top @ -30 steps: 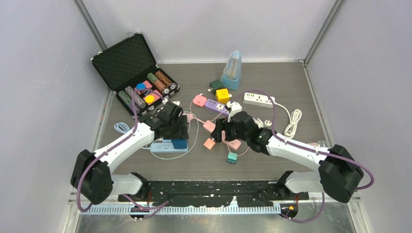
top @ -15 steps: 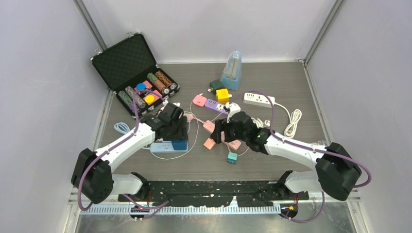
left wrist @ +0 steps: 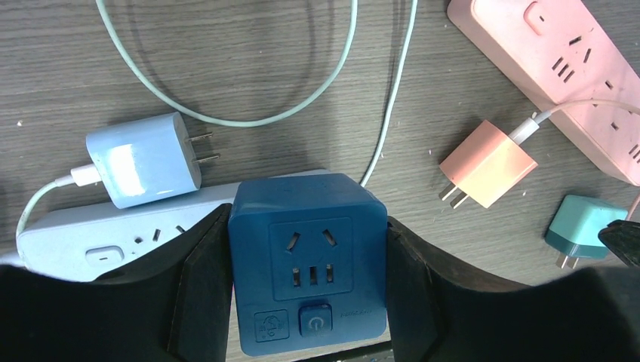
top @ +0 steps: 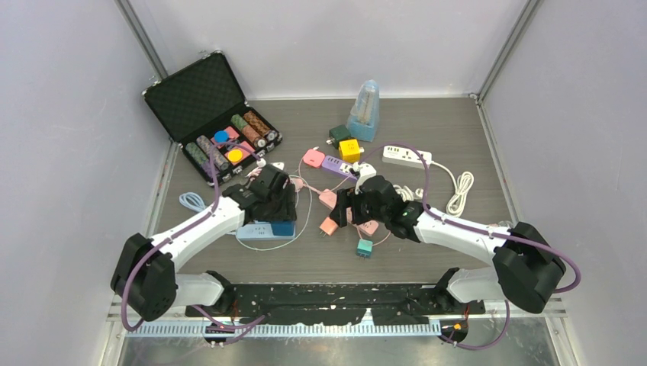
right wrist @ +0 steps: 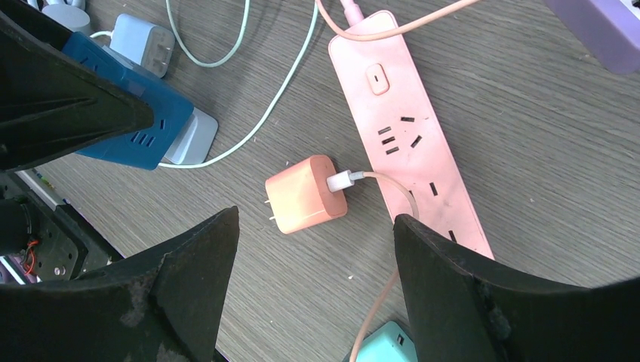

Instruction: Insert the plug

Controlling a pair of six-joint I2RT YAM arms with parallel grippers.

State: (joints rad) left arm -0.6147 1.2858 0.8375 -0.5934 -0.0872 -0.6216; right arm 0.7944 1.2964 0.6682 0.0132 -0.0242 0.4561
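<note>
My left gripper [left wrist: 308, 290] is shut on a dark blue cube socket [left wrist: 308, 260], which sits at the end of a pale blue power strip [left wrist: 83, 240]. A light blue plug [left wrist: 143, 160] lies loose beside that strip with its prongs pointing right. My right gripper [right wrist: 317, 219] hangs open above an orange plug [right wrist: 306, 193] lying on the table, with its peach-pink cable running right. A pink power strip [right wrist: 407, 136] lies just right of that plug. In the top view the left gripper [top: 278, 210] and right gripper [top: 347, 210] stand close together at mid-table.
A teal plug [right wrist: 385, 343] lies near the right fingers. Behind stand a purple strip [top: 339, 165], a white strip [top: 406, 156], a yellow cube [top: 349, 149], a blue metronome-like object [top: 365, 112] and an open black case [top: 214, 114]. Cables loop between the strips.
The right gripper has drifted slightly left, toward the orange plug. The left gripper keeps its hold on the blue cube socket and has barely moved.
</note>
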